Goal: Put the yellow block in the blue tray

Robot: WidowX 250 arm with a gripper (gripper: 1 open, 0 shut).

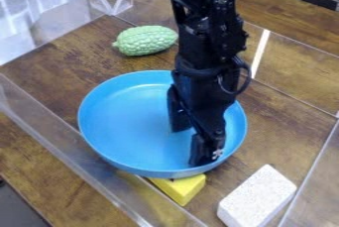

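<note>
Pincer [193,140] first: we are seeing it pointing down at centre frame, its two dark fingers standing apart and gripping nothing, their tips low over the right side of the blue tray [113,122]. Going left to right, the green bumpy lump [146,40] is lying on the wooden worktop [284,92] in the upper left. We are finding the yellow block [179,186] outside the tray, peeking from under its lower rim. The white speckled block [260,198] is sitting at lower right.
</note>
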